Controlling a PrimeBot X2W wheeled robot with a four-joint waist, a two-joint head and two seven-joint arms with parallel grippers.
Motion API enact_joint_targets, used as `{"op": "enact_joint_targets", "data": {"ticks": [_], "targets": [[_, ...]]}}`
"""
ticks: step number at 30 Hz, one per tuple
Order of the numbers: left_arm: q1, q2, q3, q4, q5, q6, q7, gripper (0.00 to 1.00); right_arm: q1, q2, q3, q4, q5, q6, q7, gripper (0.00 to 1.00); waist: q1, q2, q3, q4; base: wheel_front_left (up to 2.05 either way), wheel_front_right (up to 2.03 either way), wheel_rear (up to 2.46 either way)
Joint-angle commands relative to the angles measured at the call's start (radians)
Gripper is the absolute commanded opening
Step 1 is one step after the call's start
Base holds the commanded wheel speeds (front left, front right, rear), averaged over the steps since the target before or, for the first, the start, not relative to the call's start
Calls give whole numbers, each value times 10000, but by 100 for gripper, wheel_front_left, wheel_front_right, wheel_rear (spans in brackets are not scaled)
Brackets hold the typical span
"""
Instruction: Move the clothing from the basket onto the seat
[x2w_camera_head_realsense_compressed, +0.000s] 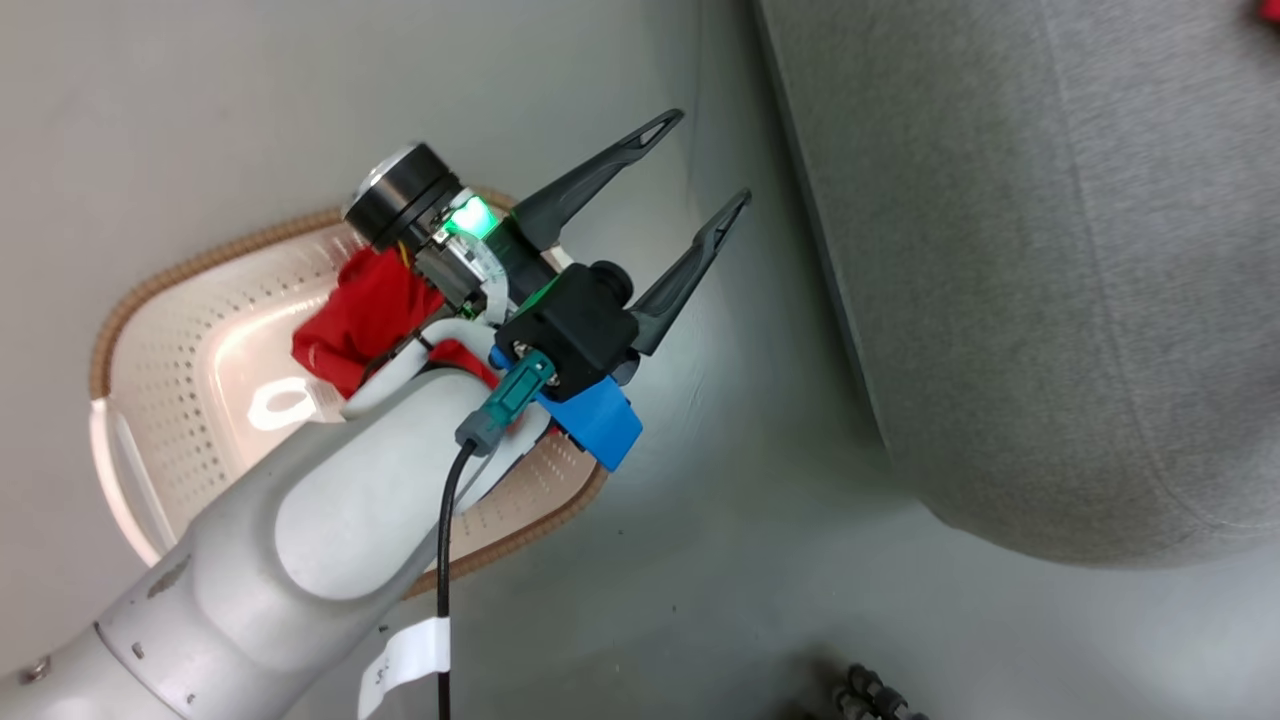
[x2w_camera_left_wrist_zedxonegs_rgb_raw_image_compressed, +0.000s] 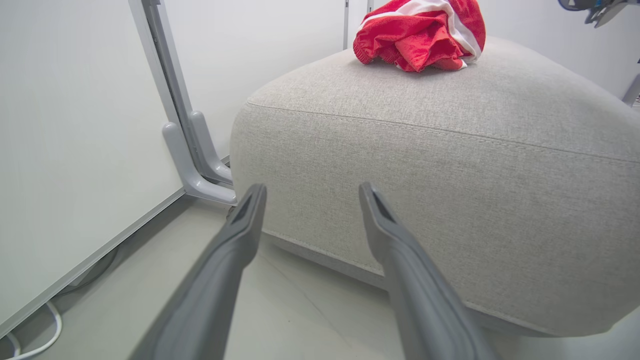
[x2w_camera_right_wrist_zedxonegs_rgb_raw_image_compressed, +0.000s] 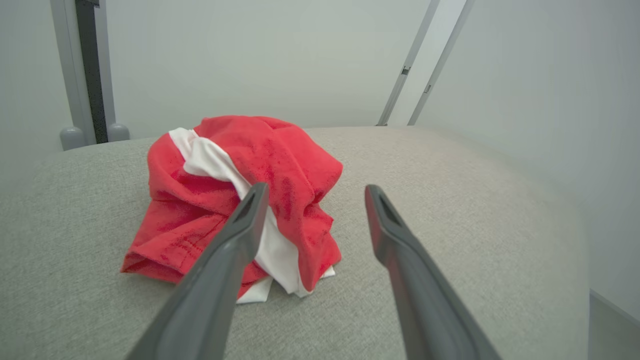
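Note:
A red garment (x2w_camera_head_realsense_compressed: 360, 310) lies in the cream basket (x2w_camera_head_realsense_compressed: 150, 400), partly hidden under my left forearm. My left gripper (x2w_camera_head_realsense_compressed: 712, 155) hangs open and empty past the basket's rim, its fingers pointing toward the grey seat (x2w_camera_head_realsense_compressed: 1050, 250). The left wrist view shows the left gripper (x2w_camera_left_wrist_zedxonegs_rgb_raw_image_compressed: 312, 189) open low in front of the seat's side (x2w_camera_left_wrist_zedxonegs_rgb_raw_image_compressed: 425, 150). A crumpled red and white garment (x2w_camera_left_wrist_zedxonegs_rgb_raw_image_compressed: 420, 35) rests on top of the seat. My right gripper (x2w_camera_right_wrist_zedxonegs_rgb_raw_image_compressed: 316, 190) is open over the seat (x2w_camera_right_wrist_zedxonegs_rgb_raw_image_compressed: 450, 200), just right of that garment (x2w_camera_right_wrist_zedxonegs_rgb_raw_image_compressed: 280, 150) and holding nothing.
White wall panels with grey post feet (x2w_camera_left_wrist_zedxonegs_rgb_raw_image_compressed: 200, 160) stand close behind the seat. A white cable (x2w_camera_left_wrist_zedxonegs_rgb_raw_image_compressed: 45, 340) runs along the floor by the wall. A dark ribbed object (x2w_camera_head_realsense_compressed: 870, 695) lies on the floor at the bottom edge of the head view.

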Motion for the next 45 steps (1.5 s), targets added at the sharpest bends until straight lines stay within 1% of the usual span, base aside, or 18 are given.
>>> {"op": "enact_joint_targets", "data": {"ticks": [1,5,8,12,14,18,20,27,32,37,38,45], "targets": [[226,-106,83,191,-129,122,-163,100,464,123,197,-557,29,1,-41,100,0,0,-816,27,0,0,0],[650,-238,429,577,-418,315,-367,100,1274,278,1082,-1688,-97,1,-41,100,0,0,-1719,197,0,0,0],[951,-329,875,685,-632,515,-421,100,1627,247,1862,-2165,-135,0,-41,100,0,0,-2305,418,0,0,0],[1488,-316,1686,404,-641,723,-420,100,1940,145,2916,-2431,-40,1,-40,100,0,0,-2979,827,0,0,0],[1757,-350,2191,240,-586,863,-423,100,2007,222,3347,-2525,125,1,-40,100,0,0,-3290,1044,0,0,0],[2485,-532,3292,13,-487,1122,-420,100,2294,319,4183,-2610,216,1,-40,100,0,0,-3916,1501,0,0,0],[2860,-687,3842,-68,-422,1133,-416,100,2413,384,4530,-2620,235,1,-40,100,0,0,-4207,1714,0,0,0],[4181,-1265,5494,-63,0,924,-416,100,3028,589,5442,-2441,309,1,-40,100,0,0,-5171,2364,0,0,0],[5047,-1669,6465,34,399,621,-416,100,3583,733,5993,-2172,357,1,-40,100,0,0,-5706,2638,0,0,0],[5828,-1997,7230,95,796,303,-418,100,4058,916,6150,-1959,533,1,-40,100,0,0,-6129,2755,0,0,0],[5828,-1997,7230,95,796,303,-418,100,4058,916,6150,-1959,533,1,-40,100,0,0,-6129,2755,0,0,0],[6856,-2340,8008,-42,1324,-131,-417,100,4920,1168,6211,-1902,670,1,-40,100,0,0,-6640,2741,0,0,0]]}}
